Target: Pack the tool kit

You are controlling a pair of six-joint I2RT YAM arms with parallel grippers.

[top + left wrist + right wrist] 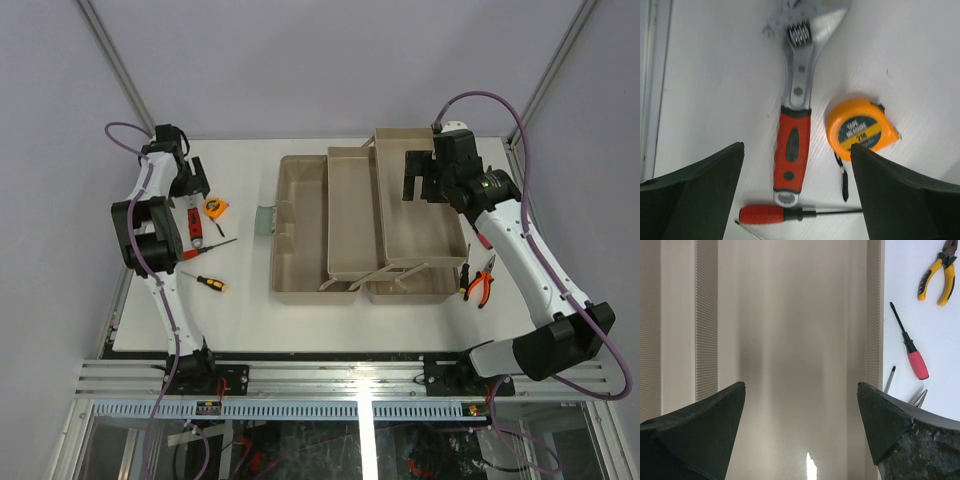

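Observation:
The beige toolbox (300, 215) lies opened out mid-table with its fold-out trays (352, 215) spread and nothing in them. At the left lie a red-handled wrench (792, 125), an orange tape measure (860, 130) and a red screwdriver (767, 214). My left gripper (796, 146) hangs open over the wrench handle, one finger on each side and clear of it. My right gripper (801, 385) is open over the bare floor of the right tray (800, 315). In the top view the left gripper (197, 182) is at the far left and the right gripper (414, 186) is above the right tray.
An orange-and-black screwdriver (211, 283) lies nearer the front left. To the right of the box lie yellow-handled pliers (937, 272), a red-handled screwdriver (910, 349), another screwdriver and orange-handled pliers. The table's left edge (650, 85) runs close to the wrench.

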